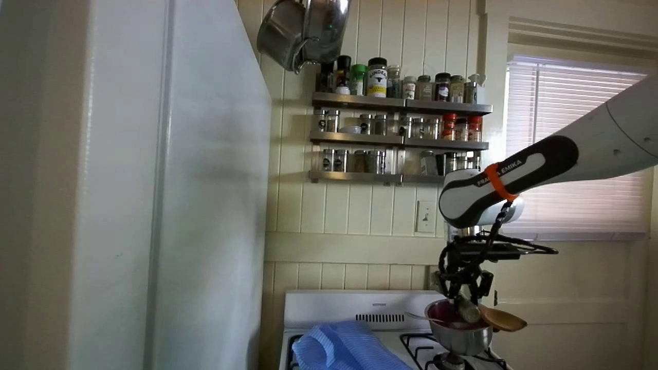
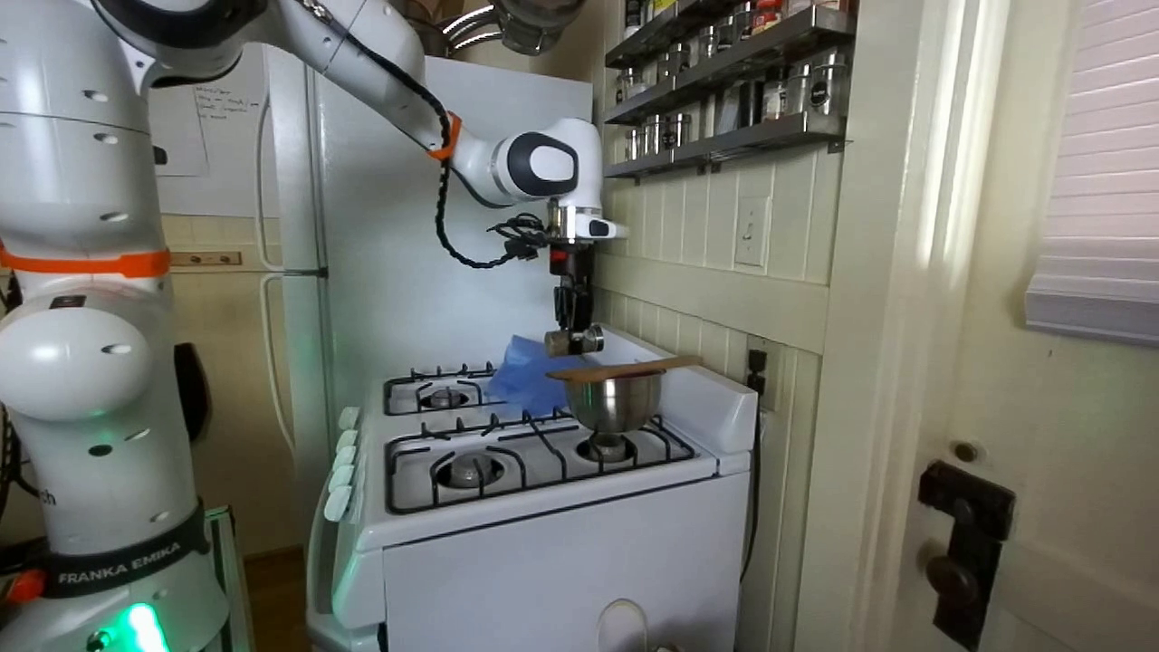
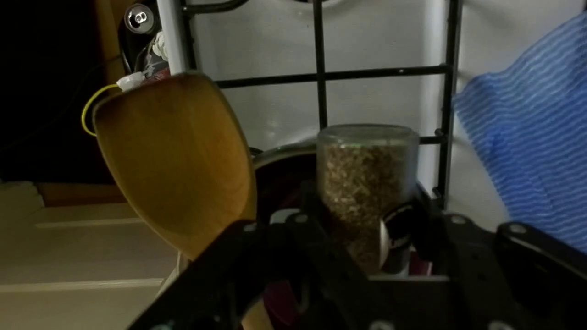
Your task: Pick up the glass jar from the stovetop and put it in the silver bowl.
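Observation:
The glass jar (image 3: 362,178), filled with brown flakes and bearing a dark label, lies sideways between the fingers of my gripper (image 3: 369,206). The gripper is shut on it. The jar also shows in both exterior views (image 1: 468,311) (image 2: 559,343). The silver bowl (image 1: 462,341) stands on a rear burner of the white stovetop (image 2: 706,407); it also shows in an exterior view (image 2: 616,405). My gripper holds the jar over the bowl's opening, above the rim in an exterior view. Something dark red is inside the bowl. The fingers hide part of the jar.
A wooden spoon (image 3: 179,160) lies across the bowl's rim, close beside the gripper. A thin handle (image 1: 422,316) sticks out of the bowl. A blue striped cloth (image 1: 354,349) lies on the stove beside it. Spice shelves (image 1: 401,139) hang on the wall above.

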Available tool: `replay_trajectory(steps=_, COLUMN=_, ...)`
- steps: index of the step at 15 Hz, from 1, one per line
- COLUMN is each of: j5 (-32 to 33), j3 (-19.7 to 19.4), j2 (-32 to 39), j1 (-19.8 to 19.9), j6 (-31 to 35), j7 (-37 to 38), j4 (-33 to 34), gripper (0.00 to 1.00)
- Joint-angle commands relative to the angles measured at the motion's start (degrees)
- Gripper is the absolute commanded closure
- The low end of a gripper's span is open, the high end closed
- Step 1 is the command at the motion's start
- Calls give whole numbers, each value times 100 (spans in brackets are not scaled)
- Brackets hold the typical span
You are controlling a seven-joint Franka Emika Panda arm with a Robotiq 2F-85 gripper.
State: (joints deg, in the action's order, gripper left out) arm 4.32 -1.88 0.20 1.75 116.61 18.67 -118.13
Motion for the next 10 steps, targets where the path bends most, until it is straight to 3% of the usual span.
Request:
replay_trajectory(steps=1, j5=193, j3=-8, j2=417, j1=-2, j6=-198, j7=57, j4=513, gripper=77)
replay_trajectory(steps=10, j5=505, j3=-1, j2=1278, j1=-240, j6=-414, j7=188, j4=1281, gripper=77)
